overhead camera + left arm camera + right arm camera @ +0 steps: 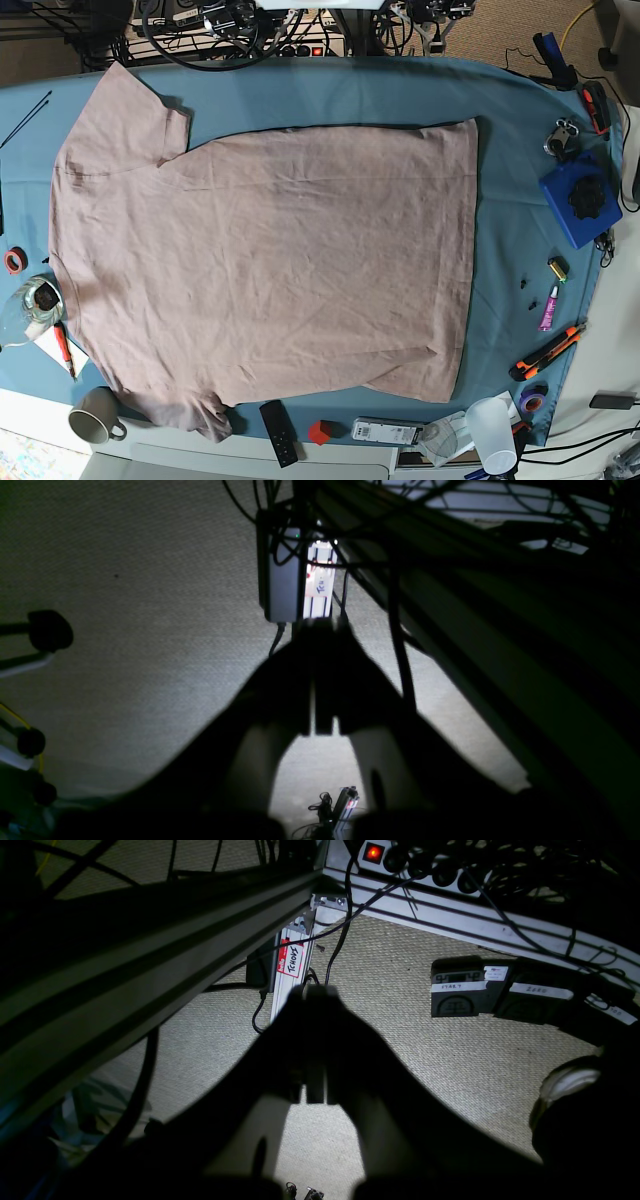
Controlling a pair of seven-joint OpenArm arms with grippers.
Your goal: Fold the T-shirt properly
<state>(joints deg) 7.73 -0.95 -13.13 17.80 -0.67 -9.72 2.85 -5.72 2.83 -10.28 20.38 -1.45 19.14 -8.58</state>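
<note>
Blue cloth covers the counter point(520, 150), cluttered at its edges with a mug point(95, 423), tools and cups. The T-shirt point(270, 265) lies flat and unfolded, about level with both grippers' fingertips, which hang over carpet below. Left gripper point(322, 730) and right gripper point(315, 1097) look clenched, empty. Rising, either could snag dangling cables or strike the frame.

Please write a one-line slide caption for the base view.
Pink-beige T-shirt spread flat and unfolded on the blue table cloth, tools scattered along the edges.
</note>
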